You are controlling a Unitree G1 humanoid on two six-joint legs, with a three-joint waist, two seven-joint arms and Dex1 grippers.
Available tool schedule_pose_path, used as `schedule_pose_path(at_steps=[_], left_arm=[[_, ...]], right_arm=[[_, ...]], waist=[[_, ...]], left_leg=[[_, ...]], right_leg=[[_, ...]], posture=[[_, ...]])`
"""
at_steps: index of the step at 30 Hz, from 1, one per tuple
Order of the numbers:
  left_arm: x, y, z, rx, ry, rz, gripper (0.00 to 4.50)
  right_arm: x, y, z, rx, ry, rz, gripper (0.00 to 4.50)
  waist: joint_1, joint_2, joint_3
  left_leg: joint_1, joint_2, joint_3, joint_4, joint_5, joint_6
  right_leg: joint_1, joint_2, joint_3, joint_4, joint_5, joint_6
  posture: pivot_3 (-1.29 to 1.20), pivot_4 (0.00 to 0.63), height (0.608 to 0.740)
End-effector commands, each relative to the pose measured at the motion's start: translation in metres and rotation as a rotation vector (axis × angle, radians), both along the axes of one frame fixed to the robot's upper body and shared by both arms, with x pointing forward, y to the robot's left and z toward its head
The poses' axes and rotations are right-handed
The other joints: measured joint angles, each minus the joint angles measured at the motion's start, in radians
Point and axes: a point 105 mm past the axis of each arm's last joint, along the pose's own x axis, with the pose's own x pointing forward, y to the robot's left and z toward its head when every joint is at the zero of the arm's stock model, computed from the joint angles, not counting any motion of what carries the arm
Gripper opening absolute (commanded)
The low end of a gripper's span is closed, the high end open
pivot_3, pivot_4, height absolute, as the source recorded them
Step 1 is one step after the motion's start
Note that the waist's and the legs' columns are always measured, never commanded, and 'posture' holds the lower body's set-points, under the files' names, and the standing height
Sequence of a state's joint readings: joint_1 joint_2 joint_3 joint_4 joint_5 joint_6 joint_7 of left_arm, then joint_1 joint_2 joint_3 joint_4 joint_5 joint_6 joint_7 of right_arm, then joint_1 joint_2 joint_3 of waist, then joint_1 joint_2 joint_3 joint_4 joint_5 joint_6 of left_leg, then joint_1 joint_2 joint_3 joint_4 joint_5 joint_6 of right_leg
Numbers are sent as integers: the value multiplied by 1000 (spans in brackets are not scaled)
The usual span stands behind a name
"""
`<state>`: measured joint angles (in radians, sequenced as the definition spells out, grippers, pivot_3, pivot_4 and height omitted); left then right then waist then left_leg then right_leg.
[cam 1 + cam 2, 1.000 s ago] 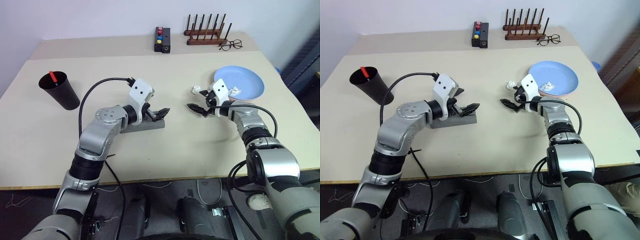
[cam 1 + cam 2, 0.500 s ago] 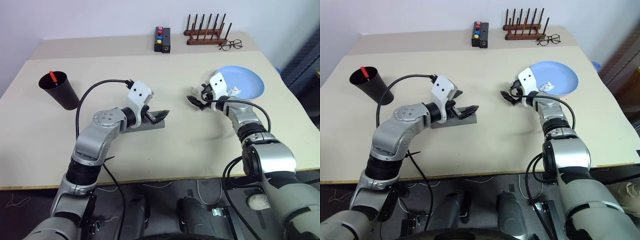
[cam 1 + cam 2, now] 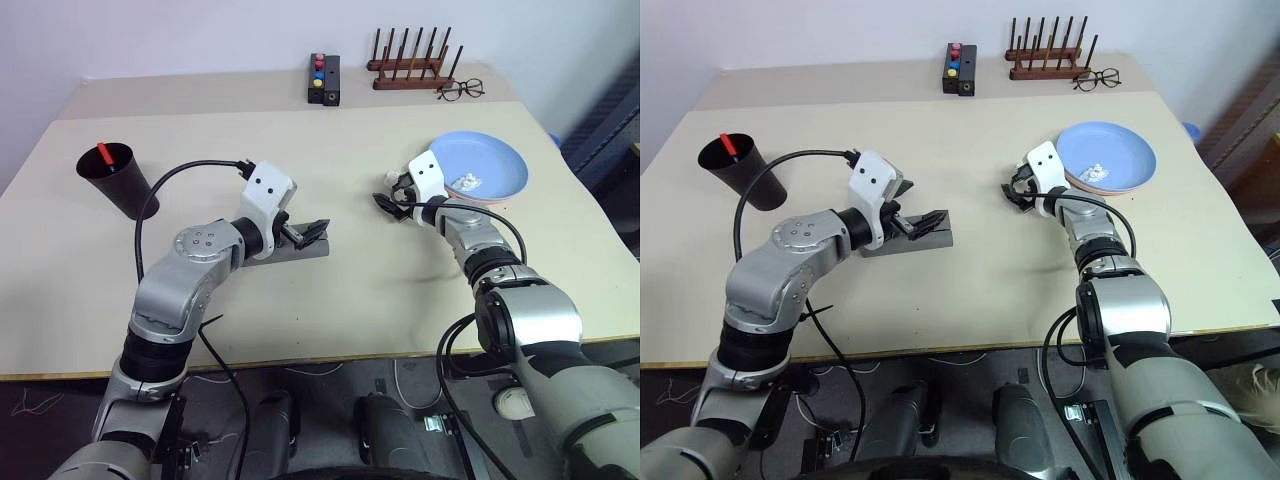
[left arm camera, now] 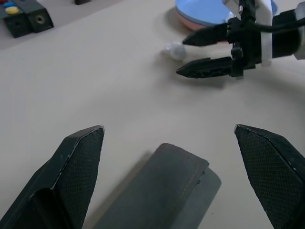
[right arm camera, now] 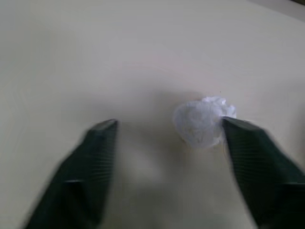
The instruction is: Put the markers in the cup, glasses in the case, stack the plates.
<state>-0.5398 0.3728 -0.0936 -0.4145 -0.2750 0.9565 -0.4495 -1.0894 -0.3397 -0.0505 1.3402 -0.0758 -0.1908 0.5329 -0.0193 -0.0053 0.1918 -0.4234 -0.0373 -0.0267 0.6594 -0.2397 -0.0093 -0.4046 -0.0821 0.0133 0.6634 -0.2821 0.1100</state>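
**Grippers over the case and a paper wad**

The grey case (image 3: 296, 250) lies shut near the middle of the beige table (image 3: 330, 300). The left gripper (image 3: 305, 235) hovers just above its right end, fingers spread wide with nothing between them; in the left wrist view the case (image 4: 162, 191) sits below the gap between the two fingers.

To the far left stands the black cup (image 3: 120, 180), with a red-capped marker (image 3: 104, 153) poking out of it. The sunglasses and the second marker cannot be made out.

On the right, the blue plate (image 3: 480, 165) rests on the pink plate (image 3: 470, 203), whose edge shows beneath it. A few small white scraps (image 3: 466, 183) lie on the blue plate.

Just left of the plates, the right gripper (image 3: 386, 203) reaches toward a small wad of white paper (image 3: 391, 180) on the table. In the right wrist view the wad (image 5: 202, 121) sits between the fingers, close against one fingertip (image 5: 248, 143); the fingers stand apart and are not pinching it.

At the table's far edge sit a black button box (image 3: 324, 80), a wooden peg rack (image 3: 412, 62) and wire-framed eyeglasses (image 3: 460, 91).
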Motion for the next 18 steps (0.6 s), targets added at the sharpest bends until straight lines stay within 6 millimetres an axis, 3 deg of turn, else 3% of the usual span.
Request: schedule_pose_path(at_steps=[1, 4, 17, 18], left_arm=[[-5, 7, 12, -15, -48, 26, 4500], [-8, 10, 12, -14, -45, 44, 4500], [-10, 14, 11, -4, -41, 72, 4500], [-11, 14, 11, -3, -42, 73, 4500]], right_arm=[[7, 6, 22, -6, -55, -7, 1574], [9, 6, 23, -21, -60, -23, 35], [11, 11, 24, -35, -76, -38, 35], [11, 11, 24, -28, -74, -41, 271]], waist=[[-1, 0, 0], [-1, 0, 0], [-1, 0, 0], [-1, 0, 0]], left_leg=[[0, 0, 0, 0, 0, 0], [0, 0, 0, 0, 0, 0], [0, 0, 0, -1, 0, -1], [0, 0, 0, -1, 0, -1]], right_leg=[[0, 0, 0, 0, 0, 0], [-1, 0, 0, 0, 0, 0], [-1, 0, 0, 0, 0, 0], [-1, 0, 0, 0, 0, 0]], posture=[[0, 150, 740], [0, 150, 740], [0, 150, 740], [0, 150, 740]])
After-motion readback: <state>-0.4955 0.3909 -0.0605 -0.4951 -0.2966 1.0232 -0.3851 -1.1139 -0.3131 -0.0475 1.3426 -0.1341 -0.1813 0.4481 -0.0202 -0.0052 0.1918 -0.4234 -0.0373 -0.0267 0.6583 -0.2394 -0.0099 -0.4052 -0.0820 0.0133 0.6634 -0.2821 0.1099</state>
